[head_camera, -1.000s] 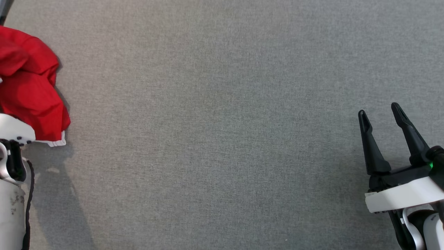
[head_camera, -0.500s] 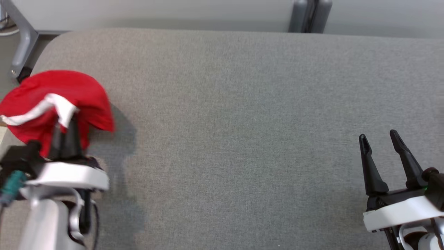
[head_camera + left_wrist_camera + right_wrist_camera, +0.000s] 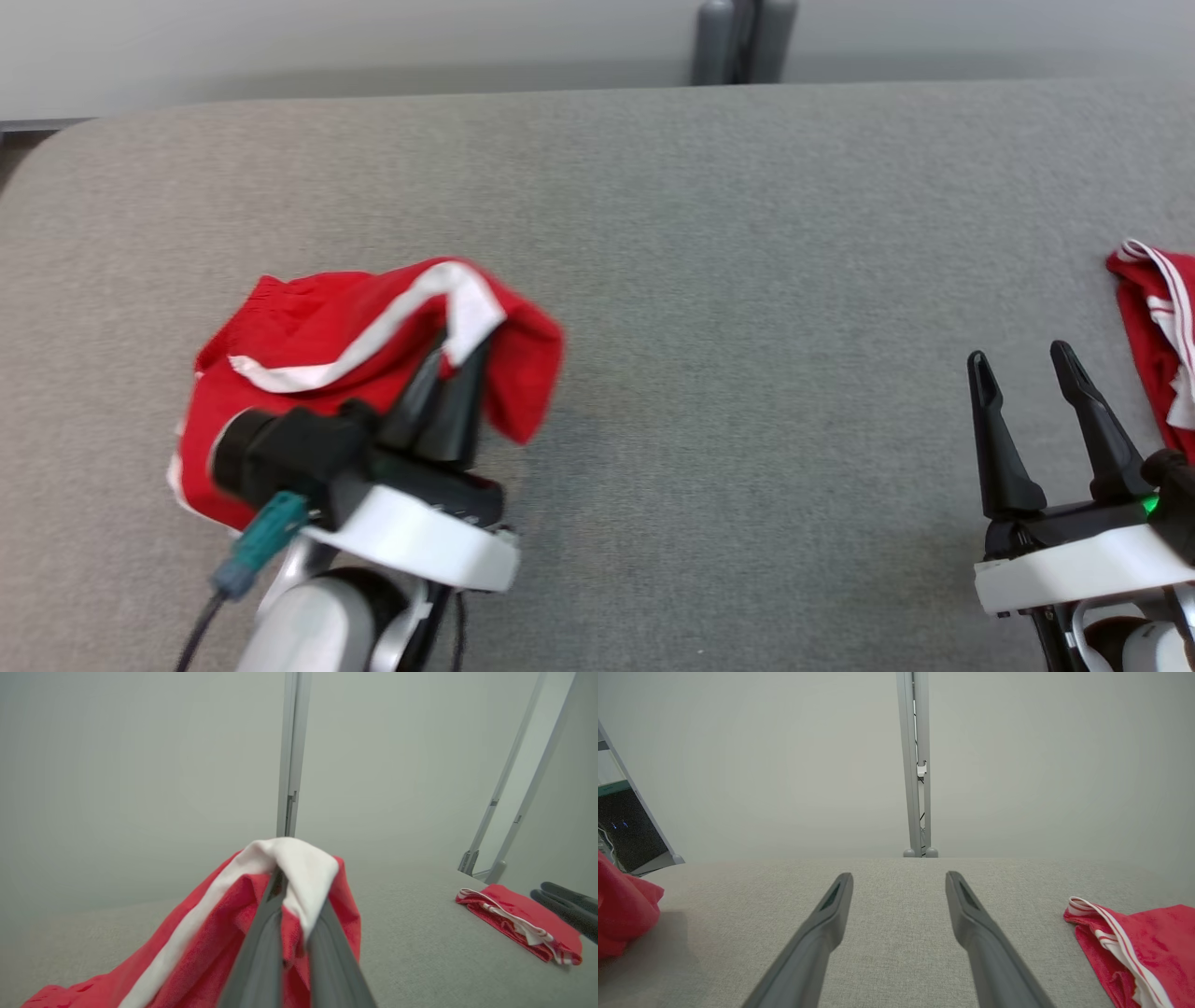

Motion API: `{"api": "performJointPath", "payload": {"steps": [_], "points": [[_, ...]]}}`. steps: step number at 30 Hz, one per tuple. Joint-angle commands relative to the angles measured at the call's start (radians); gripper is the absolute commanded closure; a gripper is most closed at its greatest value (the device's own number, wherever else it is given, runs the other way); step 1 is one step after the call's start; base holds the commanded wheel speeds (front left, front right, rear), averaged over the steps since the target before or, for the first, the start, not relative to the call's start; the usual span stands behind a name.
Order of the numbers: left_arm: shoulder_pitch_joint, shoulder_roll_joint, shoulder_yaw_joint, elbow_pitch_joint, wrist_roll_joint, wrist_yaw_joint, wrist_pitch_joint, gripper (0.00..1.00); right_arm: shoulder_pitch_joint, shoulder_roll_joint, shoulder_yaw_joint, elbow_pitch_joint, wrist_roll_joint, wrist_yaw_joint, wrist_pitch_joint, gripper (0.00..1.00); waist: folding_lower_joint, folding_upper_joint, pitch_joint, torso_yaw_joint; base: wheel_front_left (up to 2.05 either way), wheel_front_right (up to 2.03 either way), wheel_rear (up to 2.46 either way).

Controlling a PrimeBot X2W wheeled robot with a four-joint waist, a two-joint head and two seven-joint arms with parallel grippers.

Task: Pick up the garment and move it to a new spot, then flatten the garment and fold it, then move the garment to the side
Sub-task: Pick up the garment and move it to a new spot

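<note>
Garment (image 3: pixel 308 364), red with a white band, sits bunched over the left half of the grey bench (image 3: pixel 747 233), the band clamped in the left end effector (image 3: pixel 455 347), whose tips are buried in cloth. Lower right, the right end effector (image 3: pixel 1019 357) hovers empty, fingers apart. Just beside it lies a second red-and-white piece (image 3: pixel 1153 317), cut off by the frame edge.

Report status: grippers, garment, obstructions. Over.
Left gripper shut on crumpled red cloth garment with white band. Right gripper open, empty. Second folded red-and-white garment at grey fabric table's right edge, beside right gripper.
</note>
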Motion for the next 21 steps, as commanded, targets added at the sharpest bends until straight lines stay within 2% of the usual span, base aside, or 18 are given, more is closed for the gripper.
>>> {"api": "performJointPath", "payload": {"steps": [1, 5, 9, 16, 21], "points": [[-0.027, 0.001, -0.009, -0.006, 0.008, -0.009, 0.0, 1.0, -0.009, -0.001, -0.003, -0.002, 0.006, 0.0, -0.008, 0.0, 0.0, -0.0001, 0.028, -0.033, 0.0, 0.0, 0.0], [-0.111, -0.017, -0.119, -0.016, 0.018, -0.055, 0.022, 1.0, -0.033, 0.002, 0.003, 0.014, 0.016, 0.0, -0.026, 0.0, 0.0, -0.0001, 0.063, -0.107, 0.0, 0.0, 0.0], [-0.195, -0.03, -0.221, -0.022, 0.011, -0.078, 0.03, 1.0, -0.048, 0.004, 0.009, 0.04, 0.03, 0.0, -0.049, 0.0, 0.0, -0.0001, 0.092, -0.185, 0.0, 0.0, 0.0], [-0.283, -0.034, -0.32, 0.074, 0.004, -0.065, 0.073, 1.0, -0.068, 0.006, 0.02, 0.087, 0.075, 0.0, -0.092, 0.0, 0.0, -0.0001, 0.165, -0.286, 0.0, 0.0, 0.0], [-0.292, -0.035, -0.344, 0.21, -0.012, -0.076, 0.09, 1.0, -0.083, 0.006, 0.026, 0.125, 0.101, 0.0, -0.122, 0.0, 0.0, -0.0001, 0.203, -0.306, 0.0, 0.0, 0.0]]}}
